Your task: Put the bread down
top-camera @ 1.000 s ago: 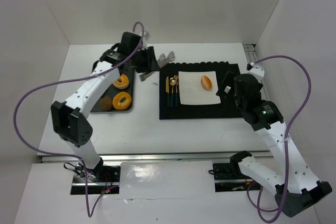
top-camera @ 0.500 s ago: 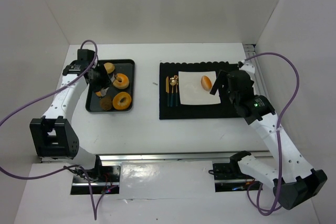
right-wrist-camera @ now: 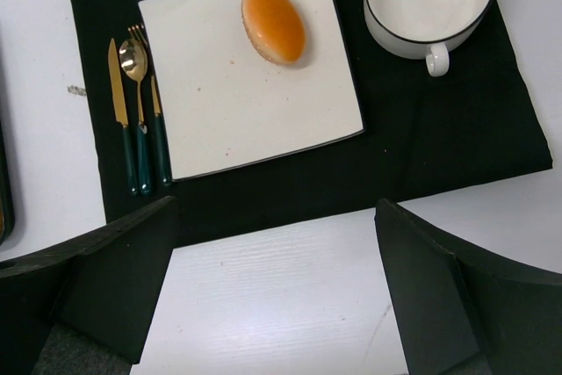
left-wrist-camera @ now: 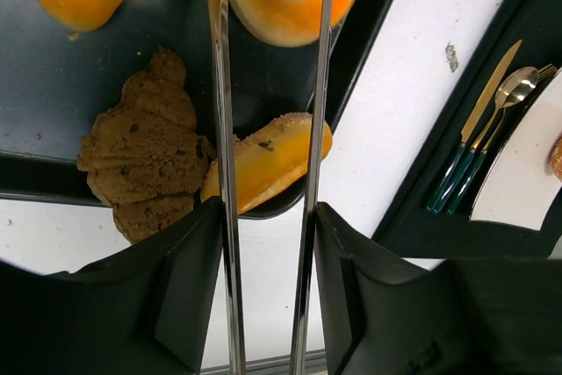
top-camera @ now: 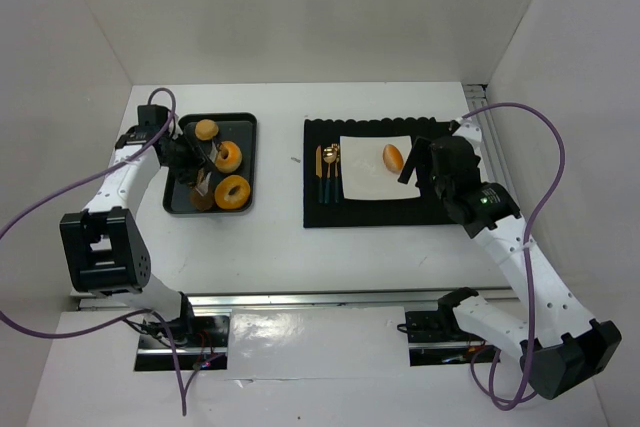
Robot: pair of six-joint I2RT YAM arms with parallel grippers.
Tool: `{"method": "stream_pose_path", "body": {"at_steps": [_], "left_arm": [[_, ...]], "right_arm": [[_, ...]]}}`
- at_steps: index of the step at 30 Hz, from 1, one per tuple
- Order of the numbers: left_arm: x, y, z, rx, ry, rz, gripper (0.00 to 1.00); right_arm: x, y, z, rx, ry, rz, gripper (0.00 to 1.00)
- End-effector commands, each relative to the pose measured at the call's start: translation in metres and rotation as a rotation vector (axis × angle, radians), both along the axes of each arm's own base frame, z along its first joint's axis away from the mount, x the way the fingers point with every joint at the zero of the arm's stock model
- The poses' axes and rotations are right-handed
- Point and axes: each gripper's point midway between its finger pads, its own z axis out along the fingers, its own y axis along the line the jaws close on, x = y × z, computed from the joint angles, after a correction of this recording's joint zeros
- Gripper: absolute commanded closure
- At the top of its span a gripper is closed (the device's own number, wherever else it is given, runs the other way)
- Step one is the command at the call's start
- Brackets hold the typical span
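Pastries (top-camera: pixel 232 192) five in tray (top-camera: pixel 241 127); roll (top-camera: pixel 393 157) one on plate (top-camera: pixel 365 179). Left gripper (left-wrist-camera: pixel 268 283) clasps tongs (left-wrist-camera: pixel 219 129); right gripper (right-wrist-camera: pixel 277 296) spread.

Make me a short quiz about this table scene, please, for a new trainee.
1. True or false: the roll lies on the white plate.
2. In the right wrist view, what lies next to the plate's left edge? A) cutlery B) napkin C) bottle
3. Fill in: the tongs hang over the black ____.
Key: 1 true; 2 A; 3 tray.
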Motion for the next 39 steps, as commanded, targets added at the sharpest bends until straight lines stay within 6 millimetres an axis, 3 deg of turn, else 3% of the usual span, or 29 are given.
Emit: {"method": "stream_pose_path", "body": {"at_steps": [1,6,14,19,27,30,31,33,34,35,37,38,39], "left_arm": [[0.011,-0.005,0.0,-0.06,-0.033,-0.009,0.45],[0.007,0.007,0.01,-0.033,-0.05,0.036,0.56],[0.008,0.013,0.06,-0.017,-0.165,0.041,0.82],[0.008,0.013,0.085,-0.002,-0.223,0.033,0.86],[0.009,0.006,0.101,-0.025,-0.261,-0.007,1.0],[0.01,-0.025,0.117,-0.015,-0.31,-0.125,1.0],[0.009,-0.05,0.119,-0.024,-0.318,-0.208,1.0],[0.009,-0.079,0.127,-0.048,-0.334,-0.291,1.0],[0.01,-0.096,0.121,-0.064,-0.314,-0.336,1.0],[0.005,-0.127,0.12,-0.076,-0.315,-0.416,1.0],[0.008,-0.158,0.122,-0.1,-0.321,-0.463,1.0],[0.005,-0.181,0.109,-0.115,-0.29,-0.508,1.0],[0.009,-0.195,0.109,-0.132,-0.313,-0.542,1.0]], "right_arm": [[0.006,0.004,0.008,0.008,-0.043,0.013,0.01],[0.006,0.002,0.005,0.0,-0.036,0.005,0.01],[0.007,0.003,0.002,-0.003,-0.027,0.005,0.01],[0.007,0.003,0.002,-0.003,-0.027,0.005,0.01],[0.006,0.002,-0.002,-0.007,-0.019,0.005,0.01],[0.006,0.001,-0.002,-0.012,-0.021,-0.002,0.01],[0.006,0.001,-0.002,-0.012,-0.021,-0.002,0.01],[0.008,-0.001,0.003,-0.016,-0.032,-0.014,0.01],[0.006,-0.003,0.001,-0.017,-0.027,-0.027,0.01],[0.007,-0.005,0.008,-0.016,-0.046,-0.036,0.01],[0.004,-0.006,0.009,-0.016,-0.046,-0.036,0.01],[0.003,-0.008,0.013,-0.016,-0.06,-0.044,0.01],[0.001,-0.009,0.016,-0.011,-0.072,-0.044,0.01]]}}
